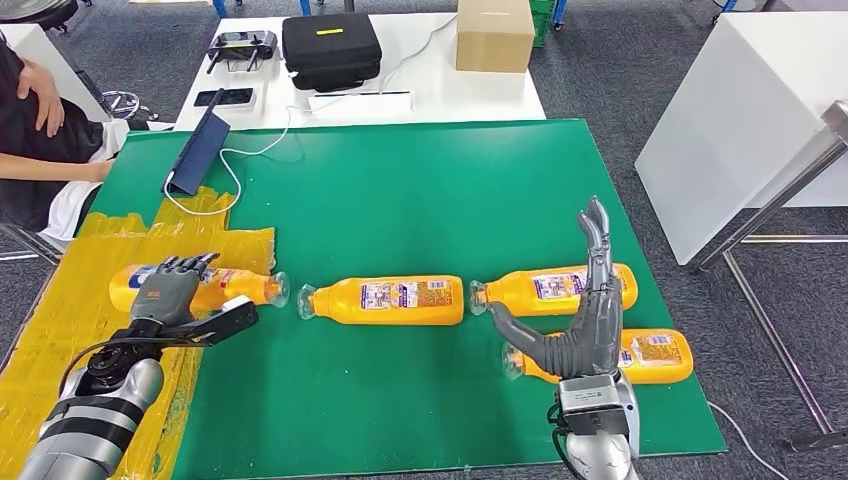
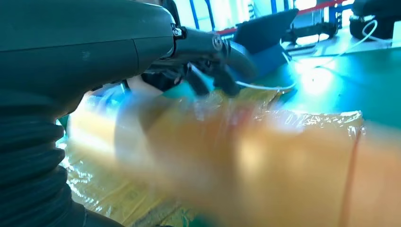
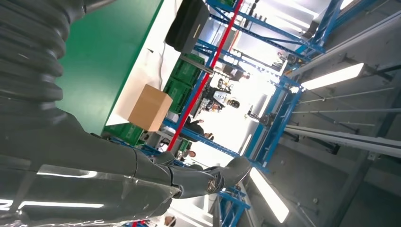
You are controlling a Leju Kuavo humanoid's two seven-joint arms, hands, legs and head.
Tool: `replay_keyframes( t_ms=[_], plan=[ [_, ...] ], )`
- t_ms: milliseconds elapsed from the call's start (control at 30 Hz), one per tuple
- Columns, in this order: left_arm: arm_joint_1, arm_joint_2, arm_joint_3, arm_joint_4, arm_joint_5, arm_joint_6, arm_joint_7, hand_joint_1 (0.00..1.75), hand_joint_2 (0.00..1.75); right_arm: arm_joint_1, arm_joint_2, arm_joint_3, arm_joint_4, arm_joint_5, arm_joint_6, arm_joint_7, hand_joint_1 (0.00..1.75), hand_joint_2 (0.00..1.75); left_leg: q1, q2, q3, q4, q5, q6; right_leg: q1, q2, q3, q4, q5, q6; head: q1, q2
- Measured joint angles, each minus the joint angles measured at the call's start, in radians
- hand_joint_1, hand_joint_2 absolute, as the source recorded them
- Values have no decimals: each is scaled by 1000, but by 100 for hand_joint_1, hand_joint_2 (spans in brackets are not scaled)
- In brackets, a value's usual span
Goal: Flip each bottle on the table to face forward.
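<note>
Four orange bottles lie on their sides on the green mat (image 1: 420, 190). My left hand (image 1: 168, 290) is open just above the leftmost bottle (image 1: 235, 288), fingers held over it and thumb sticking out on the near side, clear of it. In the left wrist view this bottle (image 2: 265, 165) is a blurred orange mass under my fingers (image 2: 213, 78). The middle bottle (image 1: 390, 300) lies free. My right hand (image 1: 588, 315) is raised with fingers straight and thumb spread, holding nothing, in front of the upper right bottle (image 1: 545, 287) and the lower right bottle (image 1: 655, 357).
Crinkled yellow sheeting (image 1: 60, 320) covers the mat's left side. A dark blue tablet case (image 1: 200, 150) with a white cable sits at the mat's far left. Behind are a black case (image 1: 330, 45) and a cardboard box (image 1: 494, 33). A person (image 1: 30, 130) sits at far left.
</note>
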Motion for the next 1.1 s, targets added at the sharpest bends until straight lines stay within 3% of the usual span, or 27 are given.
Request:
replay_keyframes(
  t_ms=[467, 633, 767, 1100],
  plan=[
    [-8, -6, -2, 36, 48, -6, -11, 0, 175, 8, 9, -23, 0, -11, 3, 0, 0, 175, 0, 0, 0, 0, 0, 0, 0, 0, 0, 0, 0, 0, 0, 0],
    [18, -24, 16, -3, 255, -14, -123, 0, 175, 18, 14, -31, 0, -11, 5, -4, 0, 175, 0, 0, 0, 0, 0, 0, 0, 0, 0, 0, 0, 0, 0, 0],
    [75, -52, 49, -125, 519, -59, -266, 0, 175, 25, 15, -36, 0, -10, 4, -9, 0, 175, 0, 0, 0, 0, 0, 0, 0, 0, 0, 0, 0, 0, 0, 0],
    [219, -81, 109, -435, 786, -89, -429, 0, 175, 47, 13, -44, 0, 25, -24, -12, 0, 175, 0, 1, 0, 0, -1, 0, 0, 0, 0, 0, 0, 0, 0, 0]
  ],
)
